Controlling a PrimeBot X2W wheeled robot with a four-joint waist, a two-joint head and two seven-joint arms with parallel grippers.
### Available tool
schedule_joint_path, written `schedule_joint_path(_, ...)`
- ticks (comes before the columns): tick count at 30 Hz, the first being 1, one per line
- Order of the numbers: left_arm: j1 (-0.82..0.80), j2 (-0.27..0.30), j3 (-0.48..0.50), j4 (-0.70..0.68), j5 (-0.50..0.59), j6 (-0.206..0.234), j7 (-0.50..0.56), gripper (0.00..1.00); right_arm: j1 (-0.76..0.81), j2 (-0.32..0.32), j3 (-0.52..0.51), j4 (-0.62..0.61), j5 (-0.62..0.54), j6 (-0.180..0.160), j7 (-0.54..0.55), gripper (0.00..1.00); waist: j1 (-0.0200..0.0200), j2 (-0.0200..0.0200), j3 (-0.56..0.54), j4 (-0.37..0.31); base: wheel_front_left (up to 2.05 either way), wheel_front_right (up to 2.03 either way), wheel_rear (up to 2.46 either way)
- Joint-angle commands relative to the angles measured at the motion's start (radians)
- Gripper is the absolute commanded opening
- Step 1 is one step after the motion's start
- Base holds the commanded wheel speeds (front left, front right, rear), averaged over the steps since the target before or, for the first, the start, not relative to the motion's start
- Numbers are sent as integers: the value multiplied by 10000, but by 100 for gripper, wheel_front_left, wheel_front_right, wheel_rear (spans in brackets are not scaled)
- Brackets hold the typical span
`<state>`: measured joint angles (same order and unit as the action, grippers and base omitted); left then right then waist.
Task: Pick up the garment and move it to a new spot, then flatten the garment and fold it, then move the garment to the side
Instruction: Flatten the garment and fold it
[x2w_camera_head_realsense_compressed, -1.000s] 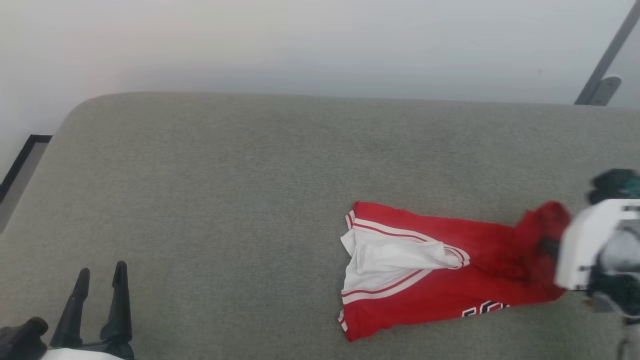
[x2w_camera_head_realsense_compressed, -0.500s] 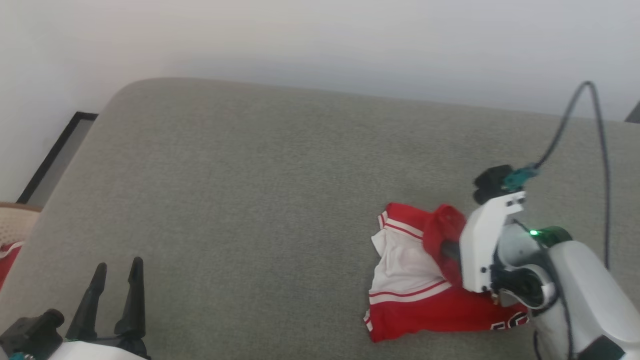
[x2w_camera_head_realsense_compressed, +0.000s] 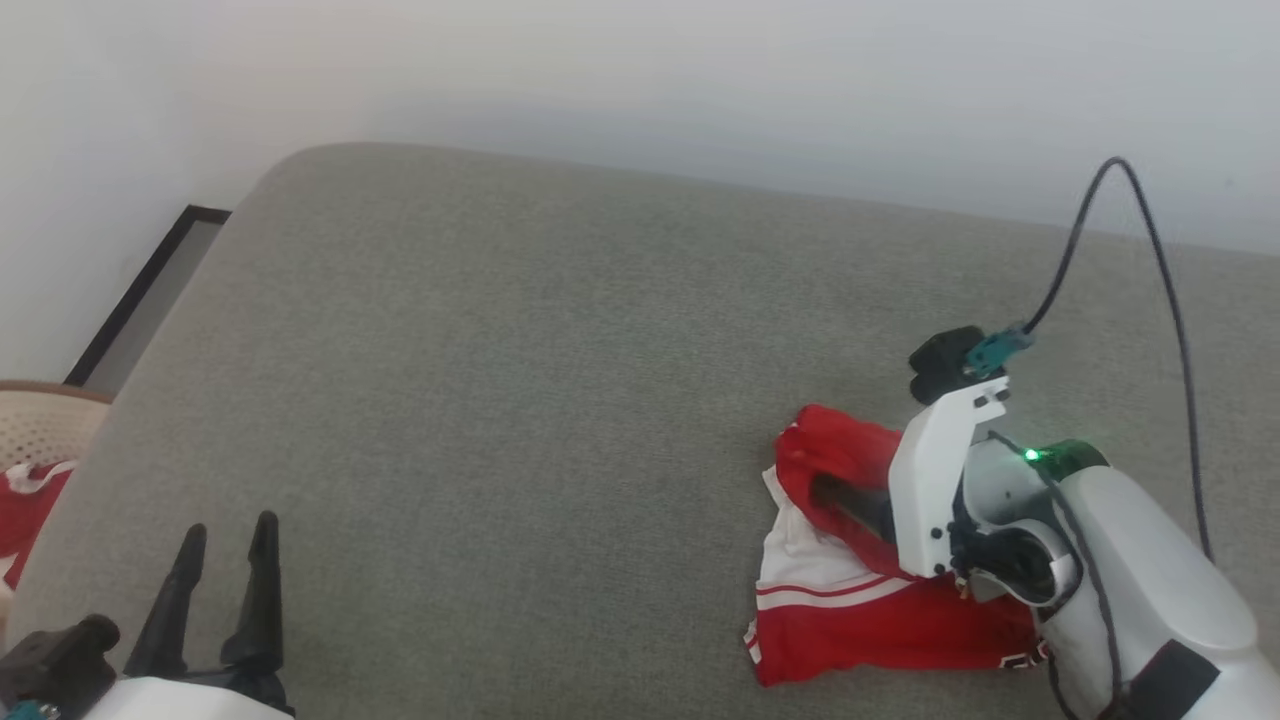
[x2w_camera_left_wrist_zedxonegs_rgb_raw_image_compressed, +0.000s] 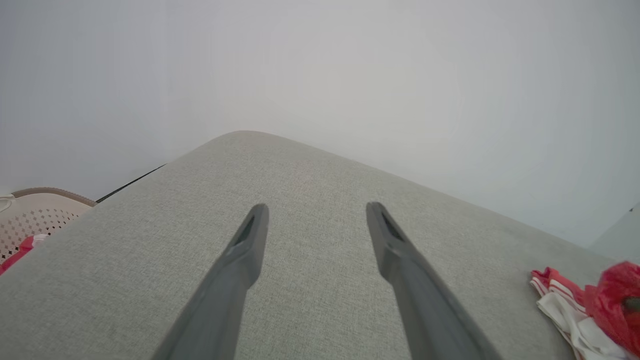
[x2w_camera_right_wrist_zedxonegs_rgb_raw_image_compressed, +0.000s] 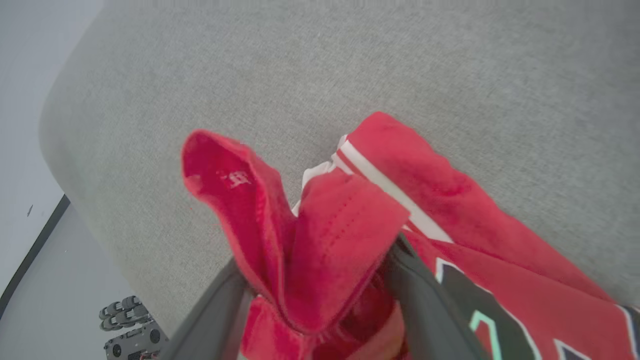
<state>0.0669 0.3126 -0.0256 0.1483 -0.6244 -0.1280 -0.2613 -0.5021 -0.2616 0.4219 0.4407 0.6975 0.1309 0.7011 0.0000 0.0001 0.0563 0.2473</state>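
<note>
From the head, the garment (x2w_camera_head_realsense_compressed: 850, 620) lies bunched on the bench (x2w_camera_head_realsense_compressed: 500, 400), right gripper (x2w_camera_head_realsense_compressed: 832, 497) reaching in from its right side, left gripper (x2w_camera_head_realsense_compressed: 228, 527) well left of it, fingers (x2w_camera_left_wrist_zedxonegs_rgb_raw_image_compressed: 240, 260) apart as its wrist confirms; the right wrist shows fingers (x2w_camera_right_wrist_zedxonegs_rgb_raw_image_compressed: 425, 300) apart astride a raised fold, seemingly loose, so it should back straight out without snagging.

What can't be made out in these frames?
1. Garment lettering: cut by the right wrist view's bottom edge, and mostly behind the right arm in the head view.
2. Tips of the right gripper: buried in bunched cloth in the right wrist view.
3. The basket: cut off by the head view's left edge, and its red contents are unidentifiable.
</note>
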Motion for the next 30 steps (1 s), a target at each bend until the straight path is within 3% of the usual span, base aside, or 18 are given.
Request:
schedule_joint_path(1, 66, 29, 50, -1, -49, -38, -42, 100, -31, -33, 20, -42, 65, -6, -70, 100, 0, -1, -30, -75, 0, 0, 0)
schedule_joint_path(10, 359, 151, 409, -41, 1, -38, -42, 100, 417, -822, -375, -1094, 326, -6, -1195, 100, 0, -1, -243, -866, 0, 0, 0)
schedule_joint_path(21, 475, 256, 461, -56, 174, -38, -42, 100, 1384, -1192, -1410, -1843, 84, -6, -2179, 100, 0, -1, -409, -1614, 0, 0, 0)
schedule_joint_path(30, 683, 349, 673, -74, 329, -31, -42, 100, 2355, -1320, -2262, -2063, -560, -6, -4204, 100, 0, -1, -603, -2199, 0, 0, 0)
